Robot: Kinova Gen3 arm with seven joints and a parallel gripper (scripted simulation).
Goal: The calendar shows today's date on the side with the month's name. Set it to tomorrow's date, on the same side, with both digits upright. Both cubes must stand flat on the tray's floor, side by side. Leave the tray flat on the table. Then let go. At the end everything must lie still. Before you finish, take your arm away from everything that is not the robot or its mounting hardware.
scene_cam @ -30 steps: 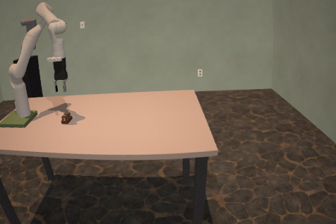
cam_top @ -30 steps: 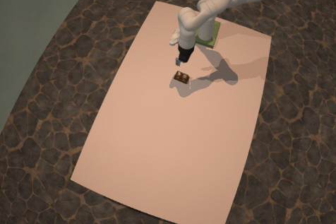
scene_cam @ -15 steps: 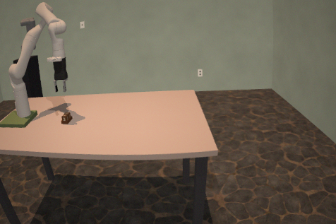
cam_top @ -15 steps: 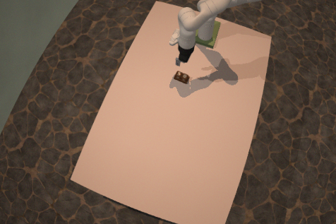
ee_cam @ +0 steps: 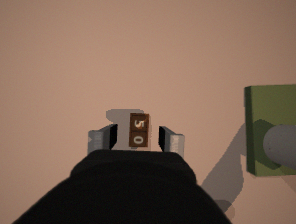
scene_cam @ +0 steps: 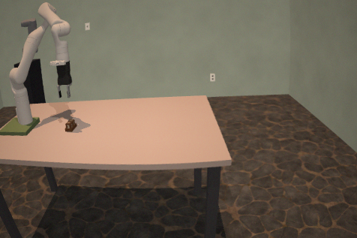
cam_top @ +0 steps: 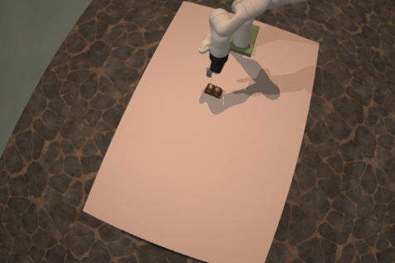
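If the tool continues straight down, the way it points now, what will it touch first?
Probably the calendar: the wrist view frames its two cubes between the open tool's fingers. The tool hangs well above the table, with nothing between.

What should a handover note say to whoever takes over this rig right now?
Gripper: open, empty, hanging well above the table, roughly over the calendar.
Calendar: small brown tray with both cubes side by side, standing on the table near the arm's green base plate. The wrist view shows 5 and 0 on the cubes' top faces; the month side cannot be read.
Done: nothing visibly changed.
Left: descend, reset the cubes to tomorrow's date, release.
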